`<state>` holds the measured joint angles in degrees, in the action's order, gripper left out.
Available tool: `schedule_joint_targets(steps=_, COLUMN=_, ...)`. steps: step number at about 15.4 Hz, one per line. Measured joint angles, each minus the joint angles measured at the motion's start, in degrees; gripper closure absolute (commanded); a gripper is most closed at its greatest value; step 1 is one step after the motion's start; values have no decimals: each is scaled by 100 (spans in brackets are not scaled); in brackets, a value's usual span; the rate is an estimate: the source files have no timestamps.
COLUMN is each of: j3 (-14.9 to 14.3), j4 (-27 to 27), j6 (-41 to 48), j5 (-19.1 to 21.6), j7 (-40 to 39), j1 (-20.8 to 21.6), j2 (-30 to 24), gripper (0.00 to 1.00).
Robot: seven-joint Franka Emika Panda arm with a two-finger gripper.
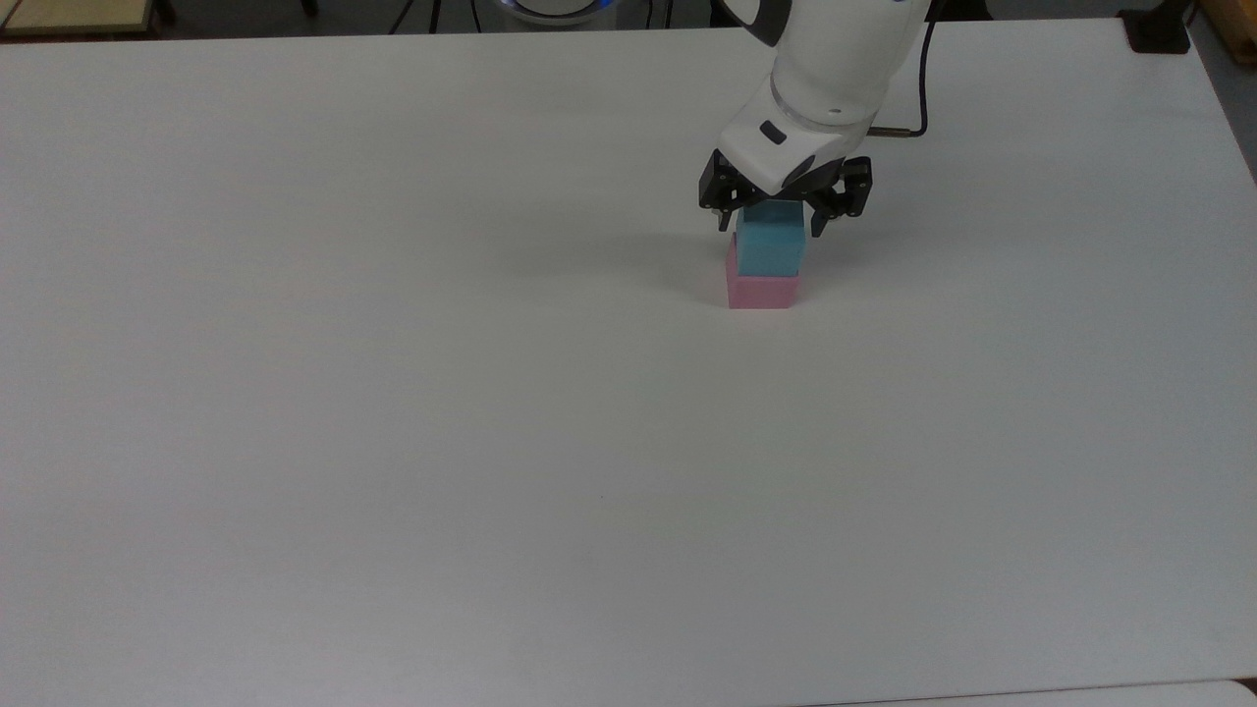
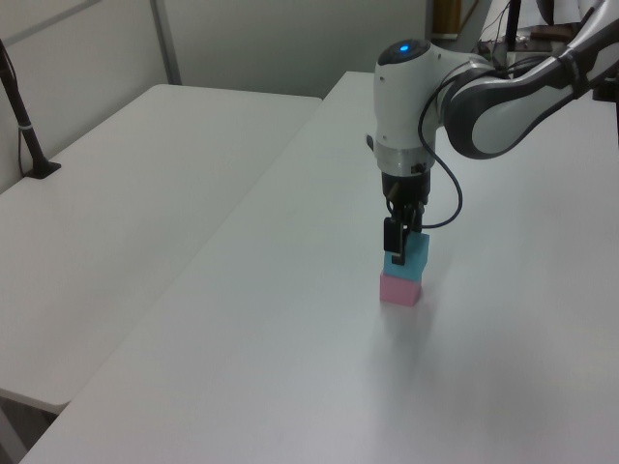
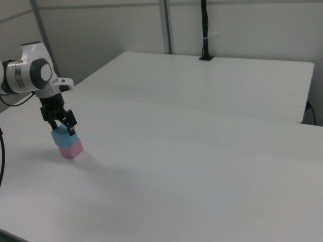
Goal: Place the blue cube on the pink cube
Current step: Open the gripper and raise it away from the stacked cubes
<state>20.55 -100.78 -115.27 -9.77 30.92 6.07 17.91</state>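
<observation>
I see the blue cube (image 1: 770, 247) resting on the pink cube (image 1: 761, 291); my fingers (image 1: 730, 218) spread apart either side, only withdrawal left.

A white robot arm (image 2: 484, 92) reaches down over a white worktop (image 2: 290, 367), its gripper (image 2: 397, 249) poised at the blue cube (image 2: 411, 251), which sits stacked on the pink cube (image 2: 400, 289). A second table (image 2: 116, 193) stands alongside.
</observation>
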Motion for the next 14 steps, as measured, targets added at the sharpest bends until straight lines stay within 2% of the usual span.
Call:
schedule_joint_targets(steps=3, j3=-33, j4=219, j6=581, j5=-26, j7=14, j1=-165, j2=-235, gripper=0)
schedule_joint_targets(steps=7, j3=-53, j4=705, j6=1578, j5=-25, j7=0, j1=-637, j2=-833, gripper=0)
schedule_joint_targets(steps=10, j3=-130, j4=773, j6=1957, j5=-25, j7=-201, j1=-942, j2=-1307, gripper=0)
schedule_joint_targets(steps=12, j3=-388, j4=776, j6=2186, j5=-14, j7=-586, j1=-1030, j2=-1604, gripper=0)
schedule_joint_targets(steps=14, j3=-839, j4=778, j6=2287, j5=185, j7=-1110, j1=-1034, j2=-1914, gripper=0)
